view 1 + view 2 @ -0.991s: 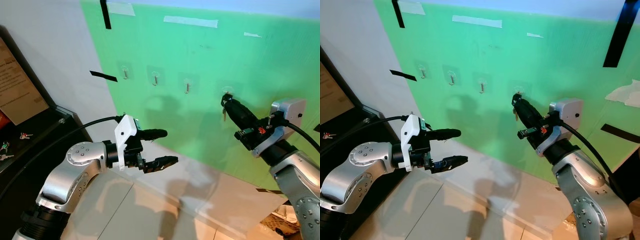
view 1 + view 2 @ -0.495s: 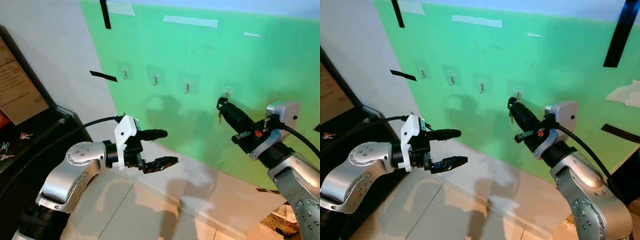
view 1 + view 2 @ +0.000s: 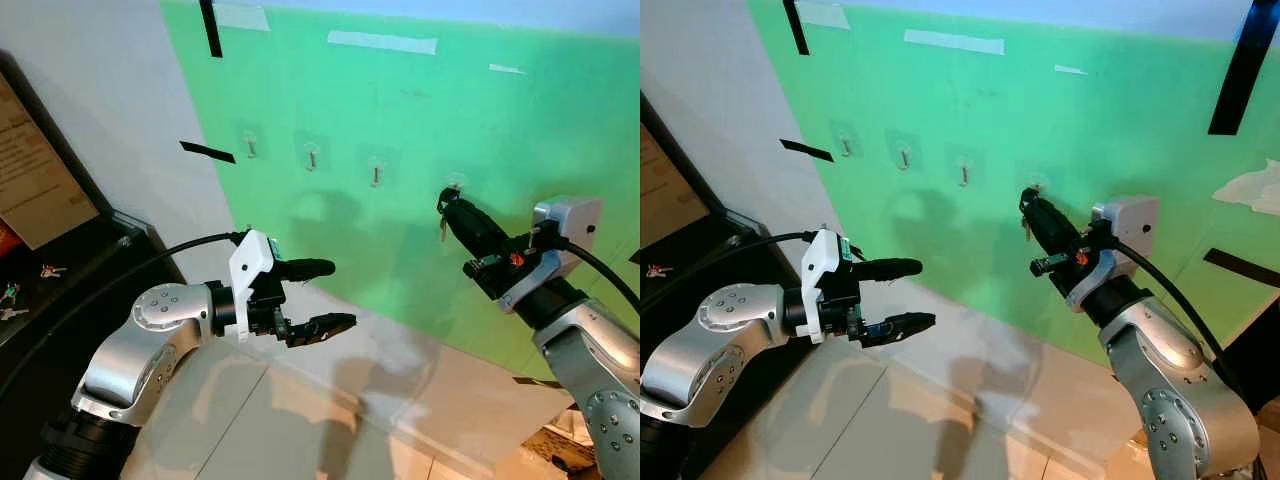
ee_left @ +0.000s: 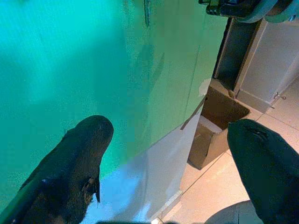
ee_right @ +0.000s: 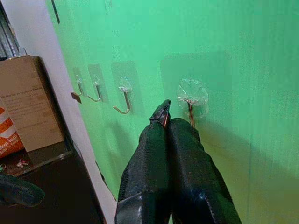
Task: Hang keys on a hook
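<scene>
1. While the robot is facing a green wall panel, its left gripper is hovering in open air on the left, low and well apart from the panel. Its two black fingers are spread wide and are holding nothing.

2. Moving rightward, four clear adhesive hooks are sitting in a row across the panel: the first hook, the second hook, the third hook and the fourth hook, farthest right.

3. Farther right, the right gripper is reaching up and leftward at the panel, its fingers pressed together around the keys. It is by far the nearer arm to any hook.

4. The deciding relation is this: the fourth hook is lying just above and slightly right of the right gripper's tip, very near it. In the right wrist view, that hook's clear round pad and thin metal stem are sitting just beside the closed fingertips. Whether anything is touching the hook is too small to tell.

5. The keys are showing as a small, thin metal piece dangling just below the fingertips, close to the panel, its long axis pointing downward. Their ring is hidden, so I cannot tell how it is lining up with the hook.
</scene>
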You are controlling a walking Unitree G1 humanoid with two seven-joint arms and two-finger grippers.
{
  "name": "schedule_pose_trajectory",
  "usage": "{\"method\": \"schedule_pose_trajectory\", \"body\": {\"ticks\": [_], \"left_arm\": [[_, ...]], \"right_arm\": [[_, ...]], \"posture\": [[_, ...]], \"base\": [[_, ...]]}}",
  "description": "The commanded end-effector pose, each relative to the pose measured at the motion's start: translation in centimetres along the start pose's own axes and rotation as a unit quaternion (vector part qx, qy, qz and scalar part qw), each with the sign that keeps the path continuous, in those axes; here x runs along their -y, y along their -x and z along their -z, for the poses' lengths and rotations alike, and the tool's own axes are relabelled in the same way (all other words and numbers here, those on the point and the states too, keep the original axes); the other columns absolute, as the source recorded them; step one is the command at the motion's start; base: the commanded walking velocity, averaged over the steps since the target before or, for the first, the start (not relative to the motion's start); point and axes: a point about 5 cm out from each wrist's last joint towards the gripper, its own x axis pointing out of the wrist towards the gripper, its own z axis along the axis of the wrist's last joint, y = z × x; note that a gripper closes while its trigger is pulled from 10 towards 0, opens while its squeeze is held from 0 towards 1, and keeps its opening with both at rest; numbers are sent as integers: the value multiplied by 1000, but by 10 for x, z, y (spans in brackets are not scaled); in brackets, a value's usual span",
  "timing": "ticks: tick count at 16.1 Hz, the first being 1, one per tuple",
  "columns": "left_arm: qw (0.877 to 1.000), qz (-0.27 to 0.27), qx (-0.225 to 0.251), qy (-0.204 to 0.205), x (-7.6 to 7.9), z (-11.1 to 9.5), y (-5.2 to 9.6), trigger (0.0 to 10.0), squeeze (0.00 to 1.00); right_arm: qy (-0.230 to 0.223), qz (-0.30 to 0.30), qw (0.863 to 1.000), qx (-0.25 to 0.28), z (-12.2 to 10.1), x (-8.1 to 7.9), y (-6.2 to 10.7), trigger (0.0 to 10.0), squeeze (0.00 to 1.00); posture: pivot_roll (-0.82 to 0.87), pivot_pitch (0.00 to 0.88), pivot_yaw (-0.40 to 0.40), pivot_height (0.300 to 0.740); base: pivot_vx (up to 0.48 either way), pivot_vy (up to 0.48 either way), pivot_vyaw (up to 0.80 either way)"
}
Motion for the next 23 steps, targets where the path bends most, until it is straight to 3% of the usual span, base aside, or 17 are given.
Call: {"method": "schedule_pose_trajectory", "body": {"ticks": [1, 6, 15, 20, 23], "left_arm": [[1000, -1, -7, -8, -3, -2, 2, 10000, 0], [1000, -1, -7, -8, -3, -2, 2, 10000, 0], [1000, -4, -7, -8, -3, -2, 2, 10000, 0], [1000, -5, -9, -9, -4, -2, 1, 10000, 0], [1000, -7, -8, -11, -5, -3, 1, 10000, 0]], "right_arm": [[-5, 5, 1000, 12, -4, 2, -2, 10000, 0], [-24, 60, 998, -15, 4, 16, -6, 10000, 0], [-13, 30, 996, -78, 19, 10, -4, 10000, 0], [-3, 18, 997, -79, 19, 6, -4, 10000, 0], [15, -8, 999, -36, 5, 2, 0, 10000, 0]], "posture": [[-164, 0, 113, 740], [-161, 0, 111, 740], [-154, 0, 107, 740], [-155, 0, 109, 740], [-161, 0, 113, 740]], "base": [[0, 0, 0], [0, 0, 0], [0, 0, 0], [0, 0, 0], [0, 0, 0]]}}
